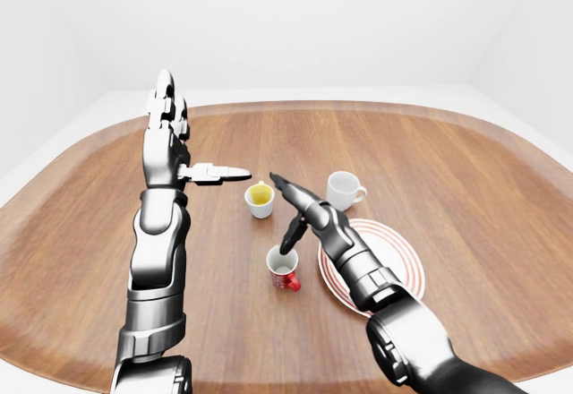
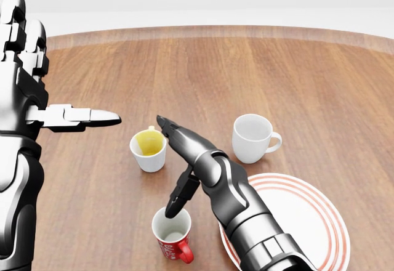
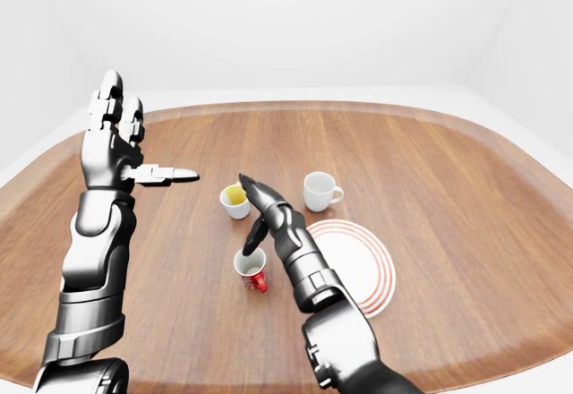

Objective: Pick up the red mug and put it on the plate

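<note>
Three cups and a red-rimmed white plate on a wooden table, right hand over the red mug.

Lowest of the cups in the head view, the red mug (image 2: 173,236) stands upright on the table (image 2: 320,80), just beside the left rim of the plate (image 2: 311,212) and not on it, its handle turned toward the bottom right. The right hand (image 2: 184,160) hangs above it with fingers spread and grasping nothing; one dark fingertip (image 2: 173,209) dips to the mug's rim, and whether it touches cannot be told. Up and left of the mug stands a white cup with a yellow inside (image 2: 148,149); a plain white cup (image 2: 253,137) sits near the plate's upper edge. The left hand (image 2: 37,92) is raised at the left, released, fingers extended and thumb pointing sideways, well apart from the cups.
</note>
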### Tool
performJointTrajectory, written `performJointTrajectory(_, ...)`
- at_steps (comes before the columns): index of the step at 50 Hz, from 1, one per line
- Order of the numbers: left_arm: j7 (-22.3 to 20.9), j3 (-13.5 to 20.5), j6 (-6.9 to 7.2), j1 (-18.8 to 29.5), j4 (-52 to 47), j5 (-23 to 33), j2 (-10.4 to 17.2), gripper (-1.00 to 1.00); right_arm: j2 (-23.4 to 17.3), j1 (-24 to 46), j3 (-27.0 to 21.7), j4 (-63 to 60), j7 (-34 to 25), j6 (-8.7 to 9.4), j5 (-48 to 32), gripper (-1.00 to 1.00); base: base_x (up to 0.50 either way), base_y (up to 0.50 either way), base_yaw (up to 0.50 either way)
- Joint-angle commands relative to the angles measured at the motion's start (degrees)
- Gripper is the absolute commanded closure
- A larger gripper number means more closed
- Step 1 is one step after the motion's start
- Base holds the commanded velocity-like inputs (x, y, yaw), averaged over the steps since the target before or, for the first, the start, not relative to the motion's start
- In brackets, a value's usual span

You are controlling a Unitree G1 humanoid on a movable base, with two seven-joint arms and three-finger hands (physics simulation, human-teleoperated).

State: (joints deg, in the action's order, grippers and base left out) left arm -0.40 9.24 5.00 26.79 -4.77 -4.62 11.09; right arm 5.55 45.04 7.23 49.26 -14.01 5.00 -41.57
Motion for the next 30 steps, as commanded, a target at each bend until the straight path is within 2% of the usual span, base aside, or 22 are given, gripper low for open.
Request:
performJointTrajectory(1, -0.01, 0.03, 0.00, -0.24, -0.14, -0.06, -0.02, -1.00, 1.36, 0.40, 0.56, 3.03, 1.07, 0.00, -0.99, -1.00, 0.00, 0.00, 0.00)
performJointTrajectory(30, -0.26, 0.35, 0.00, -1.12, 0.48, -0.42, 0.00, -1.00, 4.43, 2.15, 1.35, 10.79, 3.92, 0.00, -2.22, -1.00, 0.00, 0.00, 0.00)
